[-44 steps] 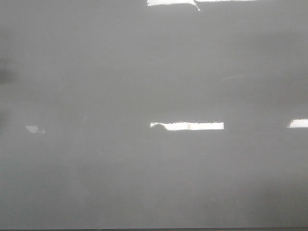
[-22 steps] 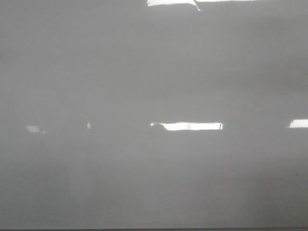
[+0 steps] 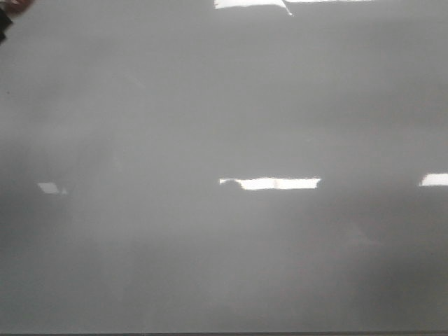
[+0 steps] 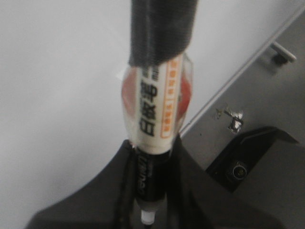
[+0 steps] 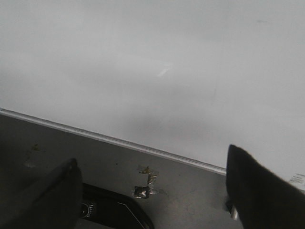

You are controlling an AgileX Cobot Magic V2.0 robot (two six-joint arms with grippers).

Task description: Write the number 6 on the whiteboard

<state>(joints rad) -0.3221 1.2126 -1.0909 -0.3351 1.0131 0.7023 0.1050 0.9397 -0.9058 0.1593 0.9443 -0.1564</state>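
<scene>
No digit 6 visible; whiteboard (image 3: pixel 224 245) bare, fills front view. Left claw (image 4: pixel 147 200) pinching marker (image 4: pixel 155 109), barrel along claw axis, presumably for writing. Right claw (image 5: pixel 152 191) spread, empty, near whiteboard's framed edge.

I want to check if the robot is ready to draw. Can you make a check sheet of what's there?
Surface: whiteboard, glossy grey-white, with bright reflections.
Job's things: marker with a white label and a dark wrapped end; no number 6 seen on the board.
Clutter: small scrap on the grey table beside the board's edge.
Grippers: left hand shut on the marker; right hand open, holding nothing.
Cables: nothing seen.
Surroundings: dark object at the front view's top left corner, unclear.
</scene>
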